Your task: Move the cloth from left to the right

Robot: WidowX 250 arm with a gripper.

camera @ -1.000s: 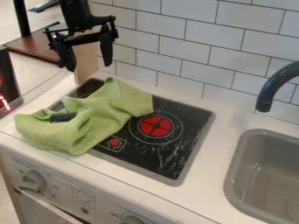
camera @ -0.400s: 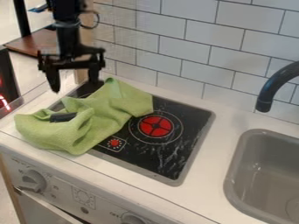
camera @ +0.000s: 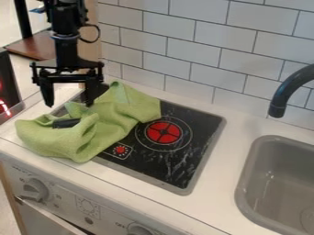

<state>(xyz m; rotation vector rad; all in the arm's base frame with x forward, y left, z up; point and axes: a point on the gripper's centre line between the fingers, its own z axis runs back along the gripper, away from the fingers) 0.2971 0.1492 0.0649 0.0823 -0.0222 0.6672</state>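
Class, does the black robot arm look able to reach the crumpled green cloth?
Probably yes: the open black two-finger gripper hangs near the crumpled green cloth, with nothing visible between them.

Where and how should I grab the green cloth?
Probably pinch the green fabric cloth from above, at the raised fold near its middle. It bunches up there, giving the black two-finger gripper, open above the cloth's back left part, something to close on; the front left edge looks flatter.
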